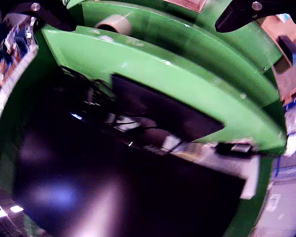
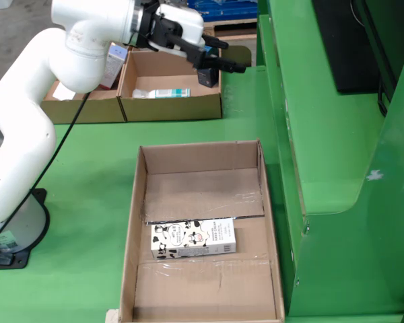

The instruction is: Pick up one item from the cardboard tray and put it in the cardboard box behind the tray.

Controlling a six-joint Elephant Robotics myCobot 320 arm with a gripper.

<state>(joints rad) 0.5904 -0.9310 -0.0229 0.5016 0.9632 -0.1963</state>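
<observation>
A: Tool noted at upper centre of the fixed view, fingers spread, nothing held between them

B: Cow-print carton logged lying flat in the cardboard tray, lower centre. Cardboard box seen behind, upper left, a small packet inside. Riding view blurred; green housing, dark panel and cables made out
</observation>
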